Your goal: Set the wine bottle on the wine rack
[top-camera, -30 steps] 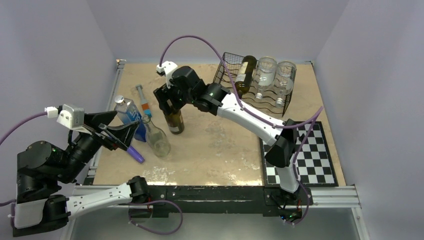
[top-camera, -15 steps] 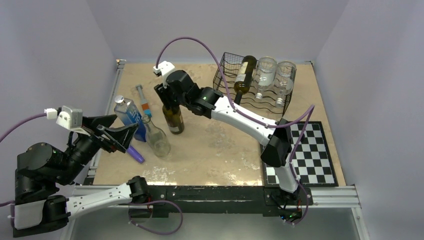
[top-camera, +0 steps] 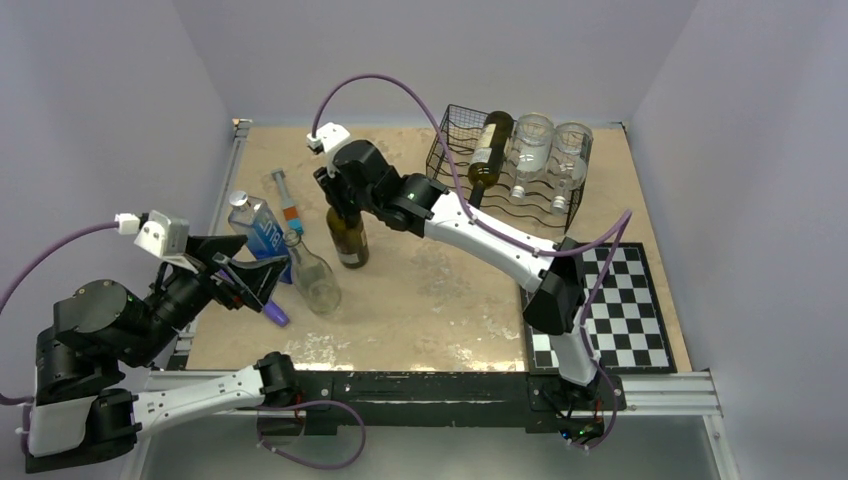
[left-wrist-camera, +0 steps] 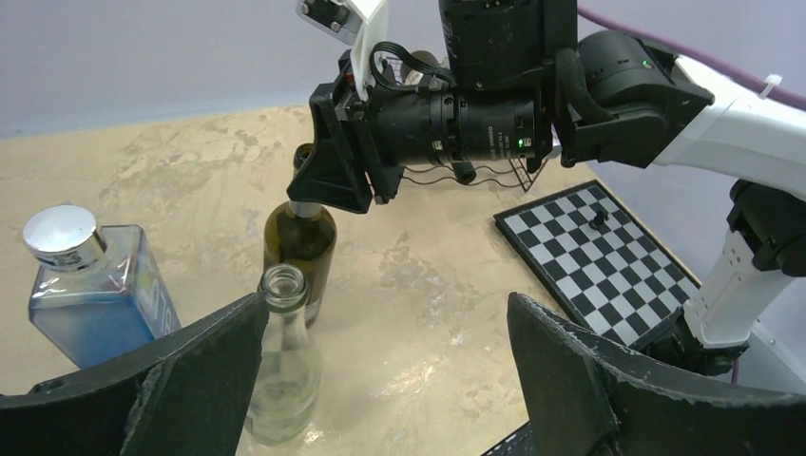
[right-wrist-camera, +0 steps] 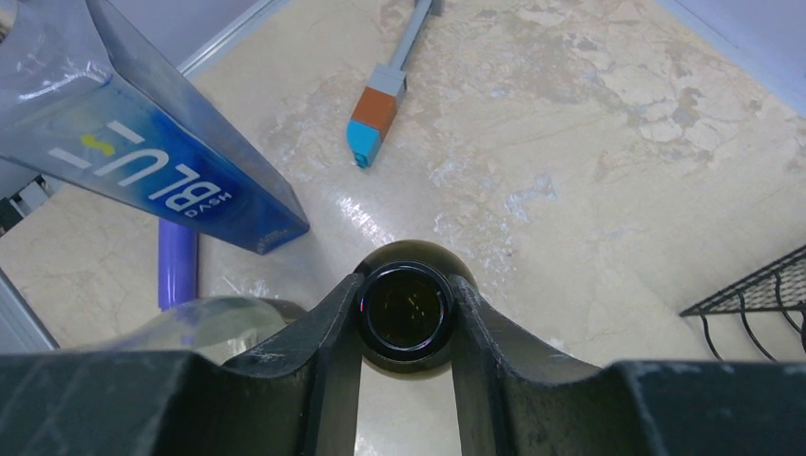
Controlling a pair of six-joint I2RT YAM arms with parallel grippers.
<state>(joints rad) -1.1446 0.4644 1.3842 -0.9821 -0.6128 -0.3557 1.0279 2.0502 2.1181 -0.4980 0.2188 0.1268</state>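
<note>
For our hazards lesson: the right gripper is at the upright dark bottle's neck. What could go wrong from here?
The right gripper grips the wine bottle only at its neck; the body may swing or slip when lifted. The clear bottle close beside it could be knocked. The wine rack already holds three bottles, leaving little room.

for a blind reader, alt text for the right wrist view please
The right hand grips the neck of an upright wine bottle, seen from above, open mouth between its fingers. Nearby on the table: a blue bottle, a purple marker, a corner of the wine rack.
</note>
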